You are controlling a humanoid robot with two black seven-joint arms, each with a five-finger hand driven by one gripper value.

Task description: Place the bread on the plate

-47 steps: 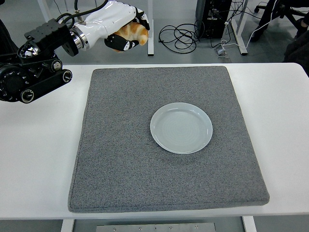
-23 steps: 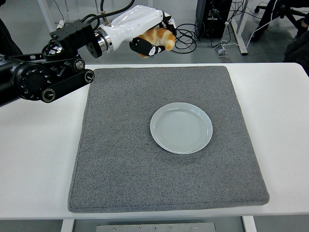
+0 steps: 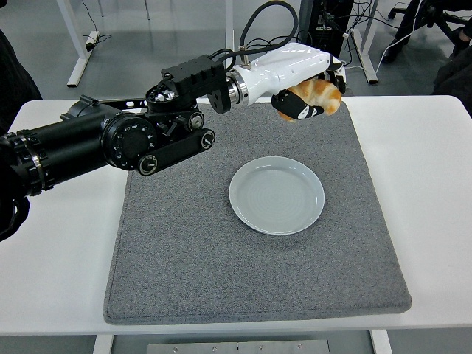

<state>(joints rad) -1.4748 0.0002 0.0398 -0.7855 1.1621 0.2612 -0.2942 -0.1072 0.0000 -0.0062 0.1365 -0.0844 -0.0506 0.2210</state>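
Note:
A golden-brown bread roll (image 3: pixel 318 95) is held in my left hand (image 3: pixel 308 97), whose white-shelled palm and black fingers are curled around it. The hand hovers above the far right part of the grey mat (image 3: pixel 184 251), beyond and slightly right of the plate. The pale blue-grey plate (image 3: pixel 276 195) lies empty at the mat's middle right. My left arm stretches in from the left edge across the mat's far left corner. My right arm does not show.
The white table (image 3: pixel 59 251) carries only the mat and plate. Behind the table are cables on the floor, desk legs and a dark computer case (image 3: pixel 324 22). A dark-clothed person shows at the far right edge (image 3: pixel 457 70).
My left hand has carried the bread from beyond the mat's far left corner rightward and slightly lower, to above the mat's far right area near the plate.

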